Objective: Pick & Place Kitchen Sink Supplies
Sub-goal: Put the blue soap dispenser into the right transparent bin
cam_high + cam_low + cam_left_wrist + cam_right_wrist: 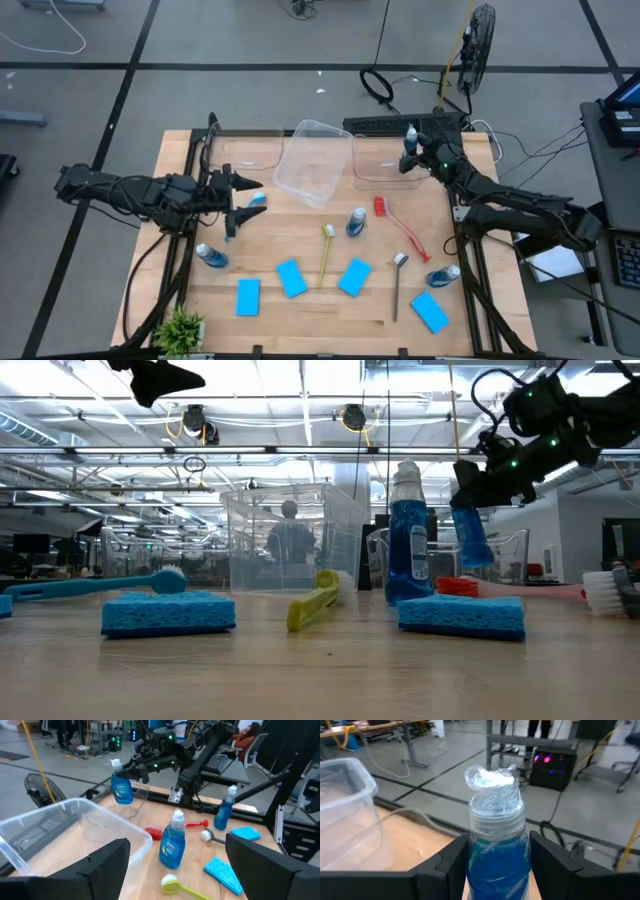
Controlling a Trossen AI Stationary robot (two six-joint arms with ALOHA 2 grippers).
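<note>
My right gripper is shut on a small bottle of blue liquid, held in the air over the right clear tub at the table's far side. My left gripper hovers open at the left, above the blue brush, with nothing between its fingers. Three more bottles, several blue sponges and the yellow, red and grey brushes rest on the wood. My right gripper pinches the bottle's shoulder, just under the clear cap, with one finger on either side. The fingers come in roughly level from the table's right. The bottle stands nearly upright, lifted clear of tub and table.
Three clear tubs stand along the far edge: one at the left, one tilted in the middle, one at the right. A green potted plant sits at the near left corner. Cables and a fan lie beyond the far edge.
</note>
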